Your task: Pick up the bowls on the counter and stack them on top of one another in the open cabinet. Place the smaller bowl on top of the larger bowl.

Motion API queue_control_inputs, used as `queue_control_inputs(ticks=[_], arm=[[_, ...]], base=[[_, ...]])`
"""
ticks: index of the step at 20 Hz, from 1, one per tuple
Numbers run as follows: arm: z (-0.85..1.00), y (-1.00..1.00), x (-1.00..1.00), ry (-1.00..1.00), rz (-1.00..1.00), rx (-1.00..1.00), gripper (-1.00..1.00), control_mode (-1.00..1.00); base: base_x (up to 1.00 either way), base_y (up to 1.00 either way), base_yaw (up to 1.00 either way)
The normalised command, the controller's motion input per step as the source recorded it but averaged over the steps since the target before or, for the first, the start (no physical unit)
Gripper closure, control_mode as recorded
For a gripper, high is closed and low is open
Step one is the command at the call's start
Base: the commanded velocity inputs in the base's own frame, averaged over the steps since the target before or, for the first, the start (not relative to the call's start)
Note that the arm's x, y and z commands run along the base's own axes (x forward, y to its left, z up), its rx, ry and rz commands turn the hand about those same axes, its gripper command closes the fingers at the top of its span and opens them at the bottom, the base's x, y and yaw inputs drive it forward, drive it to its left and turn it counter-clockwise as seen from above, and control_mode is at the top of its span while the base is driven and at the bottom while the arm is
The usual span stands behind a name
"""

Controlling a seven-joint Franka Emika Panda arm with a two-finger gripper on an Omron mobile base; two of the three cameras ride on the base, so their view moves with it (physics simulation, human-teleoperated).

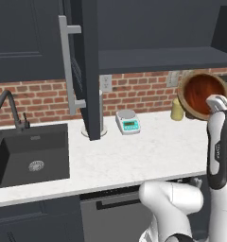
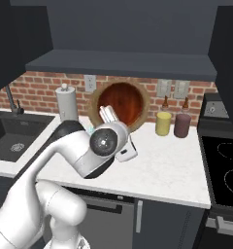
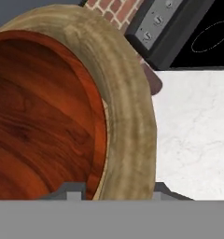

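Two nested bowls [image 1: 198, 93] [image 2: 122, 103] [image 3: 48, 116], a smaller glossy red-brown one inside a larger tan one, hang tilted on their sides above the white counter [image 1: 134, 153] [image 2: 172, 165], their insides facing the base cameras. My gripper [image 1: 214, 101] [image 2: 107, 114] [image 3: 116, 191] is shut on their rims, one finger inside and one outside. The dark cabinet's open shelf [image 1: 162, 59] [image 2: 123, 63] lies above the bowls. Its door [image 1: 89, 71] stands swung out with a silver bar handle [image 1: 67, 66].
A yellow jar [image 2: 162, 123] and a maroon jar [image 2: 182, 125] stand by the brick wall. A paper towel roll [image 2: 66, 104] and a small scale [image 1: 128, 122] sit left of the bowls. The black sink [image 1: 30, 156] is far left, the stove [image 2: 225, 165] right.
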Motion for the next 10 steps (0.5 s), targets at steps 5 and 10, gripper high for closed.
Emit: queue_control_inputs(ticks=[5,10], arm=[[1.00,0.33,-0.14,-0.07,0.00,-0.02,1.00,-1.00],[1.00,0.36,0.44,0.10,0.00,-0.03,1.00,-1.00]], base=[[0.00,0.00,0.00],[0.00,0.00,0.00]])
